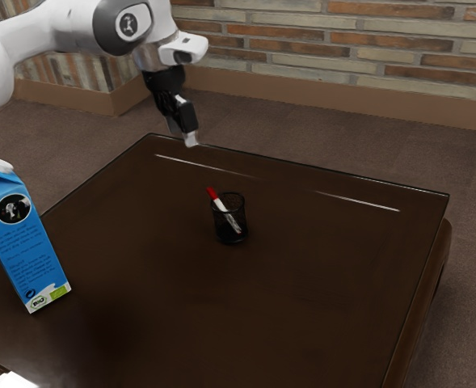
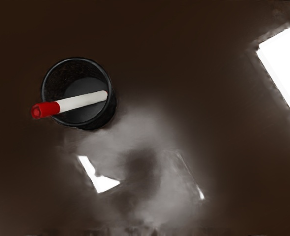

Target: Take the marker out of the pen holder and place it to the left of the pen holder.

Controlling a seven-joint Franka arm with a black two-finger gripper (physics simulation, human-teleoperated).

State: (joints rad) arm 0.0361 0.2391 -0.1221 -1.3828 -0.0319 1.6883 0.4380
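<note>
Nearest, at the exterior view's left, a blue carton (image 1: 23, 242) stands on a dark brown desk (image 1: 326, 283). Farther in, a black pen holder (image 1: 232, 235) stands upright with the marker (image 1: 226, 213) leaning inside, its red end (image 1: 212, 194) above the rim. Beyond, our hand (image 1: 191, 141) hangs in the air, well apart from both; we cannot tell whether it is wide or narrow. A brick wall (image 1: 326, 40) is behind.

We judge the step in hand to be the approach, before any grasp. Next we should line up over the red end, close on it and lift until the marker clears the rim, without tipping the holder.

The wrist view looks down into the holder's round mouth, revealing the marker's white body (image 2: 80, 101) slanting across it; the exterior view gives our hand's separation from it.
</note>
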